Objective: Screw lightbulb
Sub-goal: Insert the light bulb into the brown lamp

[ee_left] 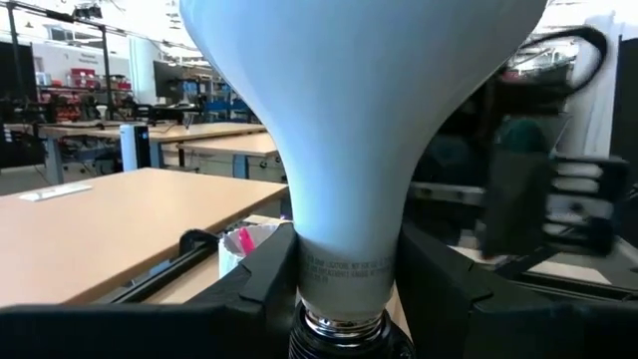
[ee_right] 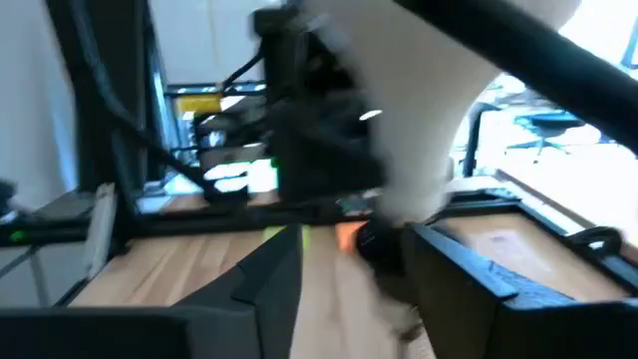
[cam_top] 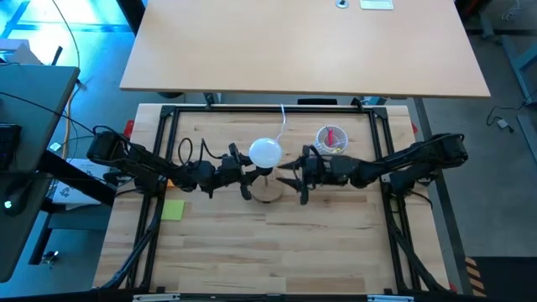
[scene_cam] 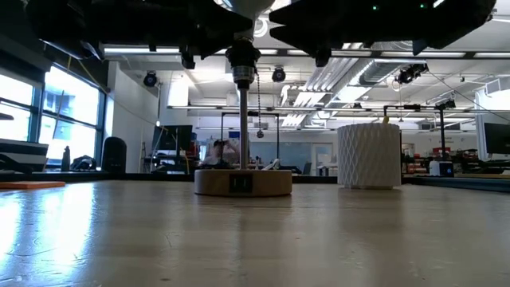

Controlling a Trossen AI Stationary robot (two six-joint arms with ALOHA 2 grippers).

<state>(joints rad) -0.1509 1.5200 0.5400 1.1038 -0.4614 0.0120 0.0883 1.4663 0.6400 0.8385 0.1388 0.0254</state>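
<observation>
The white lightbulb (cam_top: 267, 153) stands upright with its silvery screw neck (ee_left: 337, 324) in the black socket (scene_cam: 242, 60) on top of the lamp's stem, which rises from a round wooden base (scene_cam: 243, 182). My left gripper (cam_top: 245, 173) reaches in from the table's left, its fingers around the bulb's white neck. My right gripper (cam_top: 295, 178) is open and empty just to the right of the bulb, which also shows in the right wrist view (ee_right: 439, 110). My left gripper has the bulb's tapered white neck (ee_left: 344, 269), just above the screw thread, between its two fingers (ee_left: 261, 284). They come level from the table's left, one on each side. The bulb stands upright, its thread in the socket.
A white latticed cup (cam_top: 331, 138) with pink items stands right of the lamp toward the far edge; it also shows in the low view (scene_cam: 368, 155). A green note (cam_top: 173, 210) lies near the left arm. A black frame (cam_top: 164, 126) edges the wooden table.
</observation>
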